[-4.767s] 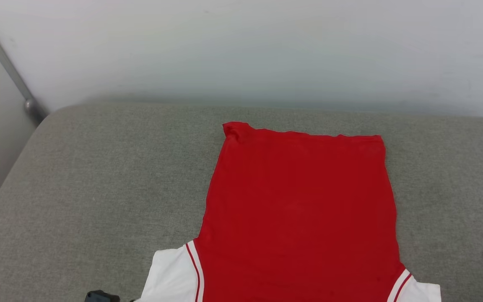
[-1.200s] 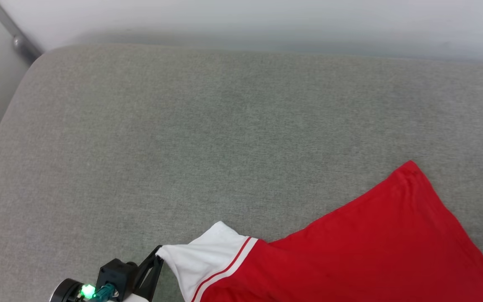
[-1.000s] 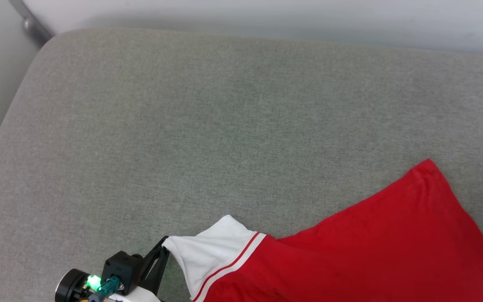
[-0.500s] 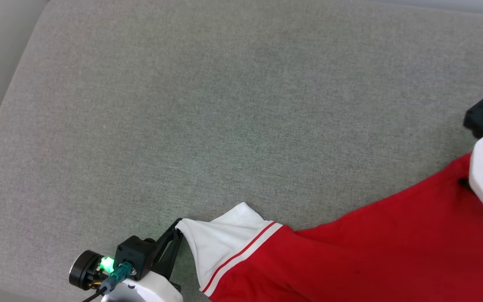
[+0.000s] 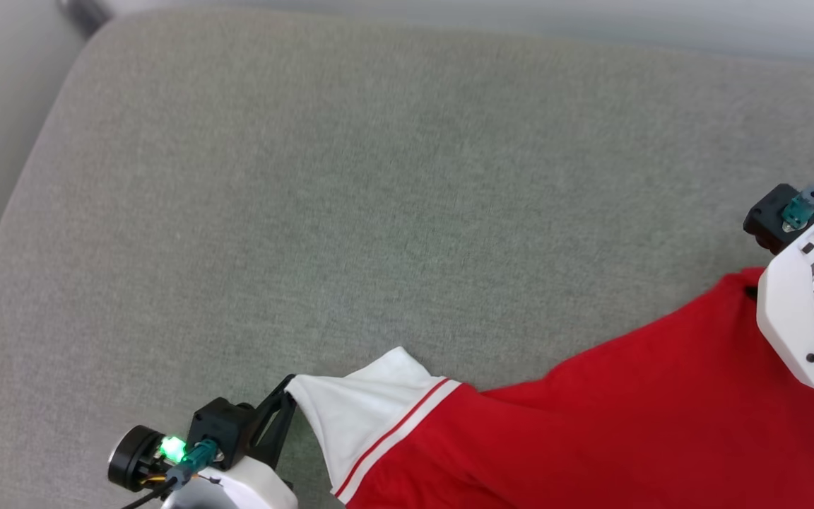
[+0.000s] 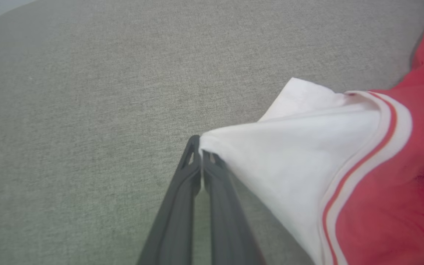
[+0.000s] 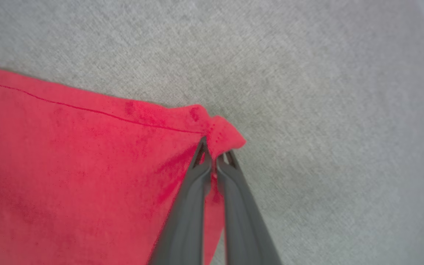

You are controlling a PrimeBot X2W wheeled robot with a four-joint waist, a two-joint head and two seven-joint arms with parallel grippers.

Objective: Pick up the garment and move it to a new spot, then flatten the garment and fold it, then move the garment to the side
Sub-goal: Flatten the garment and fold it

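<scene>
Red garment (image 5: 591,424) lies slantwise between both end effectors on the grey cushion (image 5: 379,177). About five seconds ago it lay flat and square. The left end effector (image 6: 200,147) is pinched tight on the tip of the white sleeve (image 6: 289,154), with cloth trailing to its right. The right end effector (image 7: 214,149) is clamped on the red hem corner (image 7: 221,134); a second ago it was clear of the cloth. Wide bare cushion lies ahead and left of the left end effector, with the rounded cushion edge well beyond. There is more bare cushion ahead and right of the right one.
</scene>
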